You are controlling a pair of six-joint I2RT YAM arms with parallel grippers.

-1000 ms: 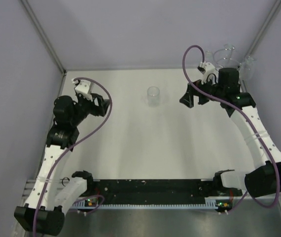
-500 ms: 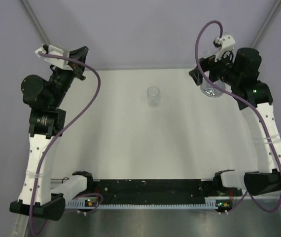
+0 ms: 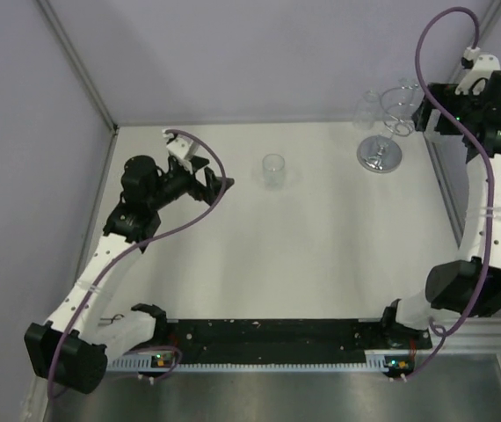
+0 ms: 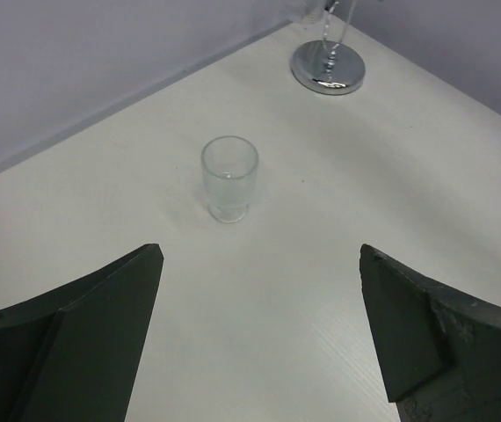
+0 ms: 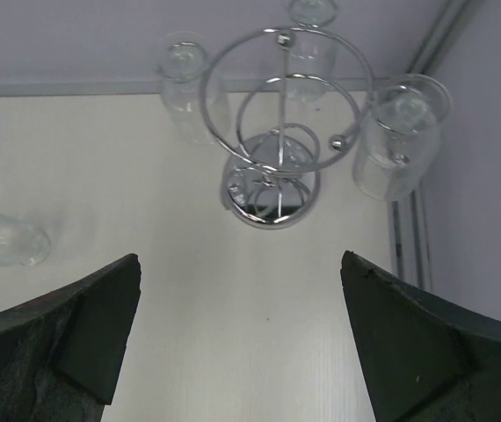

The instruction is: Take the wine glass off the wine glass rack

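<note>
The wine glass rack (image 3: 380, 155) stands at the table's back right, with a shiny round base (image 5: 272, 189) and looped wire arms (image 5: 286, 88). Three clear wine glasses hang from the arms: left (image 5: 193, 88), back (image 5: 312, 35) and right (image 5: 400, 136). My right gripper (image 3: 428, 119) is open and empty, held high above and just right of the rack, looking down on it (image 5: 242, 338). My left gripper (image 3: 217, 186) is open and empty, high over the table to the left (image 4: 259, 334). The rack base also shows in the left wrist view (image 4: 328, 66).
A small clear glass (image 3: 273, 169) stands upright on the white table at back centre, ahead of the left gripper (image 4: 229, 178), and at the left edge of the right wrist view (image 5: 4, 237). Purple walls close the back and sides. A metal corner post (image 3: 466, 44) rises behind the rack.
My left arm moved a little to the right, high over the table, facing the small glass. My right arm lifted and drew back to the right, off the rack base.
</note>
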